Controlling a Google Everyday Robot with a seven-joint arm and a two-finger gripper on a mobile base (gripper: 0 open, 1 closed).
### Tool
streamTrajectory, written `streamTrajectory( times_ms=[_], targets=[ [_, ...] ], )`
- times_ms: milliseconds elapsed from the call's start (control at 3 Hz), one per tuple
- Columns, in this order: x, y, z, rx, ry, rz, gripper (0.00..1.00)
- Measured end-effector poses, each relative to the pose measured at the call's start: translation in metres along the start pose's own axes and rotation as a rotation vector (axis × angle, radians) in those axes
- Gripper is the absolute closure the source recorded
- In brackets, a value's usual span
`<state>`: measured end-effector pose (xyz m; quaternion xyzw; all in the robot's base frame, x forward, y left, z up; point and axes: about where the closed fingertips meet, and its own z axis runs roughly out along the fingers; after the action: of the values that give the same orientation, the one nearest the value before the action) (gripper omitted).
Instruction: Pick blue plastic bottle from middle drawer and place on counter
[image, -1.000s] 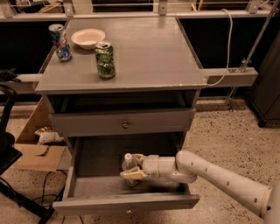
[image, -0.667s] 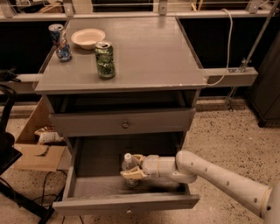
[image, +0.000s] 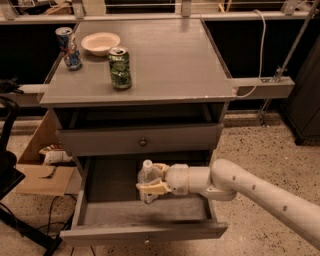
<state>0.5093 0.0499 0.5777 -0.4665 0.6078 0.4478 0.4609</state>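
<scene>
The blue plastic bottle (image: 146, 174) is clasped upright between the closed-in fingers of the gripper (image: 150, 179), both set inside the open middle drawer (image: 115, 211), with the counter (image: 170, 60) well above the gripper and a green can (image: 120, 67) up-left.

- Blue plastic bottle (image: 145, 172): the lower body is hidden behind the fingers of the gripper (image: 144, 179), which clasp it inside the middle drawer (image: 145, 232), at 6 o'clock in the frame.
- Arm (image: 260, 192): cut off by the frame edge at 4 o'clock.
- Blue-and-silver can (image: 67, 47), 10 o'clock: print too small to read.
- Cardboard box (image: 37, 172), 8 o'clock: partly hidden behind the cabinet.
</scene>
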Motion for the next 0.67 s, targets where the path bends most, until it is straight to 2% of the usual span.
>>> streamTrajectory(
  times_ms=[333, 667],
  targets=[
    [-0.135, 0.025, -0.036, 0.013, -0.024, -0.029, 1.0],
    [-0.222, 0.017, -0.067, 0.074, -0.031, -0.027, 1.0]
  ],
)
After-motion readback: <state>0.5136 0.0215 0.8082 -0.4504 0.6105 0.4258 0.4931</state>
